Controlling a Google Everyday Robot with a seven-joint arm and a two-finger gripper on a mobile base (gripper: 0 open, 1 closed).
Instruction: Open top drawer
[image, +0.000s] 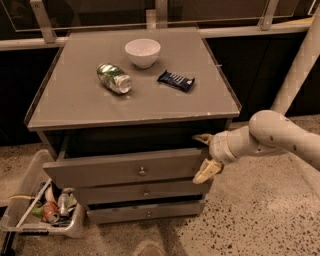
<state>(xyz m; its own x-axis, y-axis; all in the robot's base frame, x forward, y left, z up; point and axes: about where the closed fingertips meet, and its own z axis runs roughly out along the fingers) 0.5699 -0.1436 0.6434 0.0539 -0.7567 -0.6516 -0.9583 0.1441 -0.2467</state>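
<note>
- Top drawer (100, 172): stands partly pulled out from under the surface (75, 100). A dark gap shows above its front, and its front edge sits forward of the 2 lower drawers.
- Hand (204, 155): at the right end of the top drawer, fingers spread apart and not clenched. 1 finger is at the drawer's upper rear edge and 1 lies over the front face. Cannot tell whether either presses on the wood.
- Arm (270, 137): reaches in from right of the top drawer and is cut off by the frame edge.
- Open room: speckled floor (260, 210) lies bare in front of and to the right of the top drawer.
- Left of and below the top drawer: a bin (30, 185) of rubbish, just beside the cabinet.
- Above the top drawer, on the surface: bowl (142, 52), can (114, 78) lying on its side, and snack bar (176, 80), each apart from the others.
- Hidden: the top drawer's inside is dark and its contents cannot be made out.
- Knob (142, 171): centred on the top drawer's front, untouched.
</note>
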